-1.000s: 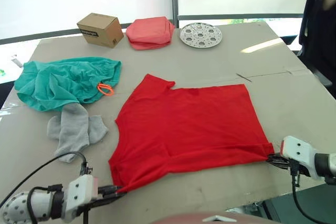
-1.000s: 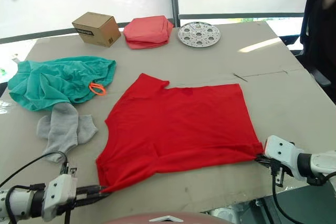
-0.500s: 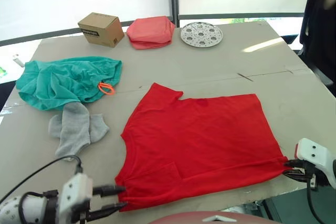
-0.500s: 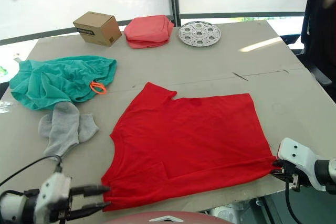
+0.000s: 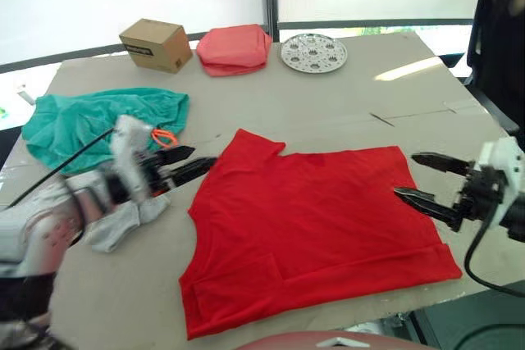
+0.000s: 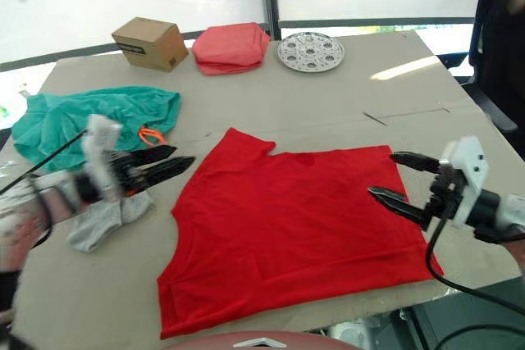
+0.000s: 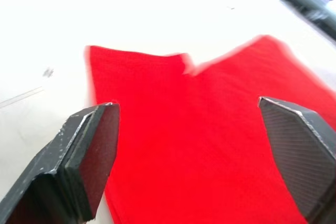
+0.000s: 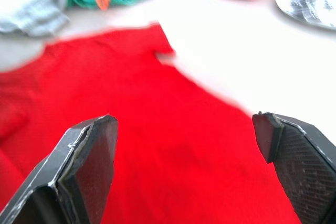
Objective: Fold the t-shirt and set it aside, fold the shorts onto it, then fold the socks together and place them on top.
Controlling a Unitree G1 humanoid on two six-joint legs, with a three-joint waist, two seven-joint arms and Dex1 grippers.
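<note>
The red t-shirt [image 5: 312,227] lies spread flat in the middle of the table, its near hem close to the front edge. My left gripper [image 5: 197,161] hovers open beside the shirt's far left sleeve, with nothing between its fingers [image 7: 86,150]. My right gripper [image 5: 406,175] hangs open over the shirt's right edge, also holding nothing. The teal shorts [image 5: 90,120] lie crumpled at the left, orange drawstring loop [image 5: 164,137] showing. The grey socks [image 5: 123,223] lie just in front of the shorts, partly hidden behind my left arm.
At the back of the table stand a cardboard box [image 5: 156,45], a folded salmon-pink cloth [image 5: 235,48] and a perforated metal plate [image 5: 313,52]. A dark chair [image 5: 496,38] stands off the right side. The table's front edge runs just below the shirt.
Both grippers have opened and let go of the shirt's near corners, then lifted and moved towards its far half. The shirt now rests flat, nearer the front edge than a second ago.
</note>
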